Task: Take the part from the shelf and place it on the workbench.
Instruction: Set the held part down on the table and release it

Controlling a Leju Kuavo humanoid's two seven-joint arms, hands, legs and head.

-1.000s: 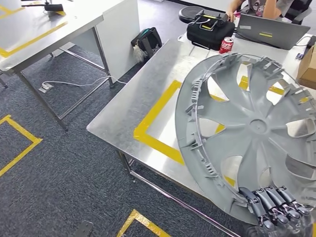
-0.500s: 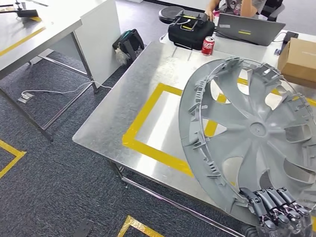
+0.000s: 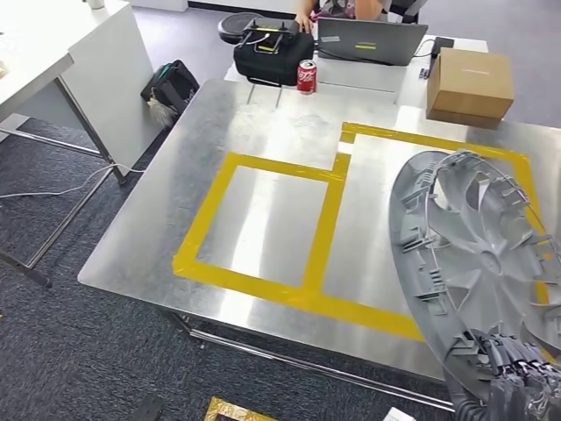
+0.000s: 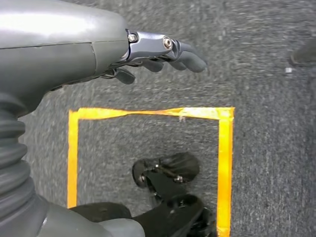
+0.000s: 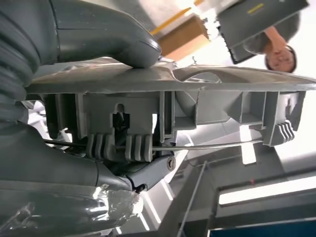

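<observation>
The part is a large grey plastic wheel cover (image 3: 476, 254), ribbed inner side toward me. My right hand (image 3: 513, 377) grips its near rim and holds it tilted above the right end of the metal workbench (image 3: 198, 149). In the right wrist view the cover's rim (image 5: 209, 98) sits between the thumb (image 5: 108, 34) and the fingers below it. Yellow tape (image 3: 265, 289) marks rectangles on the bench top. My left hand (image 4: 156, 54) hangs over the carpet, fingers stretched out and holding nothing.
At the bench's far edge stand a cardboard box (image 3: 470, 83), a red can (image 3: 306, 76), a black case (image 3: 273, 53) and a laptop (image 3: 371, 39) with a person's hand (image 3: 306, 19) behind it. A white table (image 3: 26, 53) and a bag (image 3: 171, 85) are to the left.
The whole picture has shifted as the camera turned toward the bench. The wheel cover, still in my right hand, now sits further right and lower in view.
</observation>
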